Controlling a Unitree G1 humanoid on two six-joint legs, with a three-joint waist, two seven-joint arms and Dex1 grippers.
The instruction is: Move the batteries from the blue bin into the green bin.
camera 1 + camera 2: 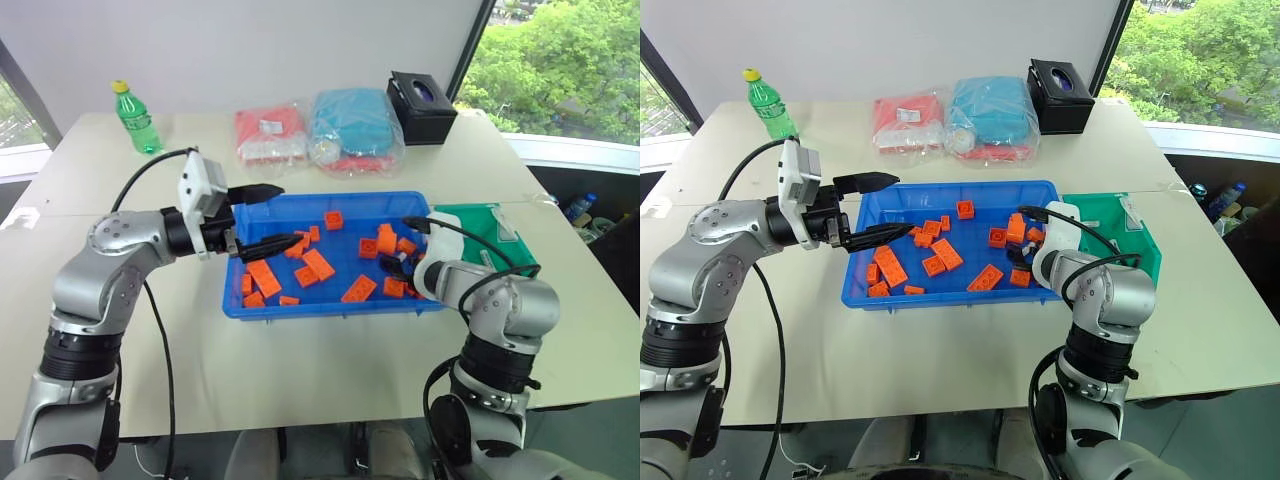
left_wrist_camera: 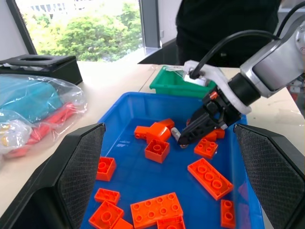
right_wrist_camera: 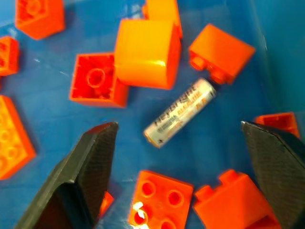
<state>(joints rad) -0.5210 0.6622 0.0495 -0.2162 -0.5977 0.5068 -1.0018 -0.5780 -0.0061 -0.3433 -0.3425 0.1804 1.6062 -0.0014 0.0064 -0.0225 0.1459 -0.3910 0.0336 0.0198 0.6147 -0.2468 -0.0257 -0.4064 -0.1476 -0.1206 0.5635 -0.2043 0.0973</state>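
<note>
One of the batteries, a small silver cylinder, lies on the floor of the blue bin among several orange bricks. My right gripper hangs open just above it, one finger on either side, not touching. That gripper is at the right end of the blue bin. The green bin stands against the blue bin's right side, partly hidden by my right wrist. My left gripper is open and empty, pointing level over the blue bin's left end.
A green bottle stands at the table's far left. A red package, a teal package and a black box lie behind the blue bin. A person in dark clothes stands beyond the green bin.
</note>
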